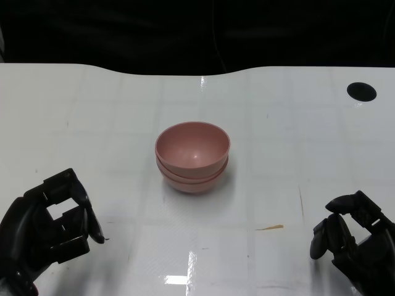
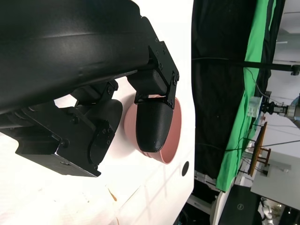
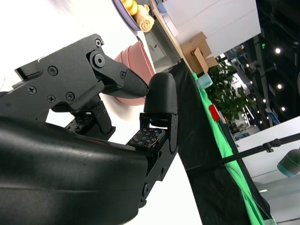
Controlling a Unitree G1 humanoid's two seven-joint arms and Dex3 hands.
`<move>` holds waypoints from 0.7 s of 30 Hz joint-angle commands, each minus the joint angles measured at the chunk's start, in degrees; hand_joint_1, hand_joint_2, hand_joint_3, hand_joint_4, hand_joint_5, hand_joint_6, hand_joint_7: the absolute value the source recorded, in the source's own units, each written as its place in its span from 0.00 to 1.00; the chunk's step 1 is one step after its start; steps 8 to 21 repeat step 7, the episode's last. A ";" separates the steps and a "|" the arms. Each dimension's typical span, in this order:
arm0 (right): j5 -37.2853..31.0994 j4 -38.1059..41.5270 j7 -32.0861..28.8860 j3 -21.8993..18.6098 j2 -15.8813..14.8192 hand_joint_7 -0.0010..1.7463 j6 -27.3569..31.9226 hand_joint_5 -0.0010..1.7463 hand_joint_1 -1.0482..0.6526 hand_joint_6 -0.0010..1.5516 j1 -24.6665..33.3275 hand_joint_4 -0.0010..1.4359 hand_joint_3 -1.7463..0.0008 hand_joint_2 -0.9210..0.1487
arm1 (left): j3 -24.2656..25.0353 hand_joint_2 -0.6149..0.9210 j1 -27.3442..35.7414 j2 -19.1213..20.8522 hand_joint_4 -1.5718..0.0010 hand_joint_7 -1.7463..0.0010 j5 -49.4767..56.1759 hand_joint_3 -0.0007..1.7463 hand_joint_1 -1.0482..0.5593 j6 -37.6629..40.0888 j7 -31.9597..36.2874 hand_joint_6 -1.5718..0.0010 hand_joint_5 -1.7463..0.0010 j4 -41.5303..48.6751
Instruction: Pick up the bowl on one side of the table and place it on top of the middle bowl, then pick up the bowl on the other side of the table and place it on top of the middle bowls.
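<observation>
Head view: 3 pink bowls (image 1: 192, 157) nested mid-table (image 1: 111, 111), 2 hands apart.

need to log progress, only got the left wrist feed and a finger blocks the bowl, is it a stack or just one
Observer: A stack. The head view shows the pink bowls nested mid-table.
Operator: any bowl left out at the sides
Observer: None on the white table in the head view.
Operator: right hand holding anything
Observer: No. The right hand is empty at the near edge, apart from the bowls. The left hand is empty too.
</observation>
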 commanded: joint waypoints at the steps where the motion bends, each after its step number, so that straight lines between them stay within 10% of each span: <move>1: -1.15 0.72 -0.02 -0.66 -0.06 0.85 -1.51 1.00 0.58 0.47 -0.52 0.58 0.42 0.26 | 0.46 0.88 0.19 0.31 0.41 0.00 0.55 0.84 0.79 0.21 1.33 0.53 0.00 -0.54; 21: -1.50 0.88 0.16 -0.93 0.18 0.85 -1.65 1.00 0.58 0.46 -0.62 0.58 0.42 0.26 | 0.35 0.88 0.22 0.39 0.40 0.00 0.46 0.84 0.79 0.20 1.54 0.52 0.00 -0.59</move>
